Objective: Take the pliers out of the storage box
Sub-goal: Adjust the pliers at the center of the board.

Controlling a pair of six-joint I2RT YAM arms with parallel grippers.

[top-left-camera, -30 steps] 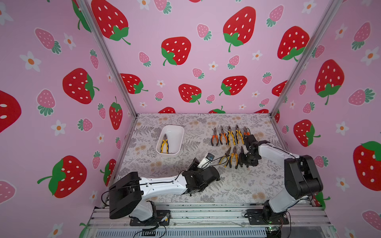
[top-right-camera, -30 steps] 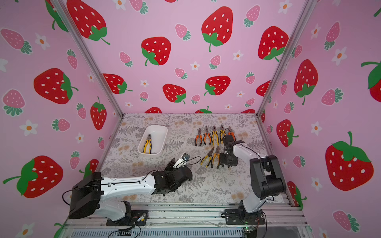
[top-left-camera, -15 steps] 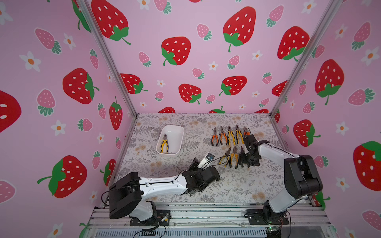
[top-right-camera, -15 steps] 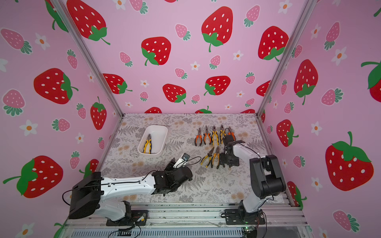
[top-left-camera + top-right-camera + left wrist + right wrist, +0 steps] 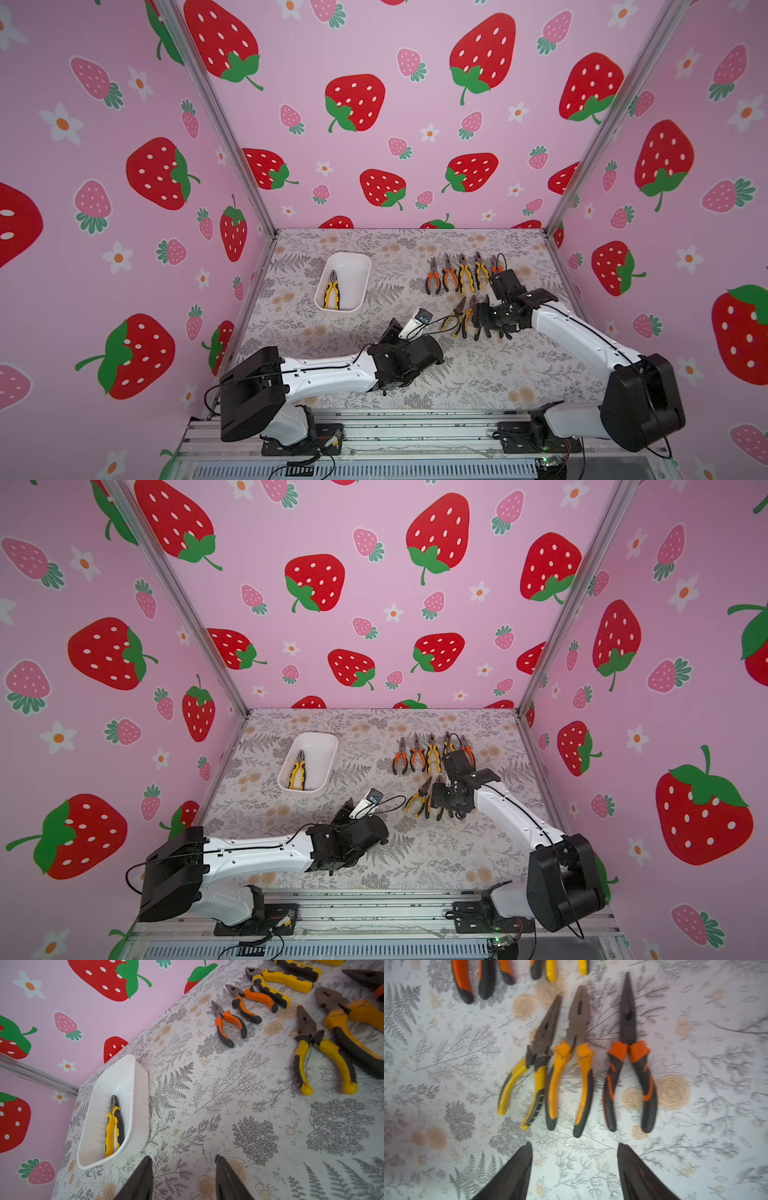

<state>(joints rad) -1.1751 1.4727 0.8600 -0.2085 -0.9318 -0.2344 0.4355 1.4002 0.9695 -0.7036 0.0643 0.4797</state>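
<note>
One pair of pliers (image 5: 331, 289) lay in the white box (image 5: 367, 274), yellow and black handles somewhat apart, tucked close along one long wall with the nose pointing toward the back. The other eight were out on the flowered surface (image 5: 498, 374), well apart from the box: a back row (image 5: 461, 276) of five and a front row of three.

The left hand (image 5: 182, 1157) hung well above the surface near the middle, fingers moderately apart with nothing between them, and it faced the box. The right hand (image 5: 574, 1145) hovered just over the front row, its fingers also apart and empty. Below it lay a yellow long-nosed pair (image 5: 533, 1064), an amber blunt-nosed pair (image 5: 572, 1059) and an orange needle-nosed pair (image 5: 629, 1059).

To my eye the last pair belonged to the left hand. It would do best to come down from above with its fingers set across both handles, near the pivot where the weight sits. One finger would have to slip into the narrow gap by the wall. Then it should lift straight up past the rim before carrying sideways.

The handles looked rubbery and ought to grip well. The dark metal noses were dull and worn. The box looked like thin, glossy plastic with rounded corners and a fluted inner wall, light enough, I'd guess, to skid if nudged.
</note>
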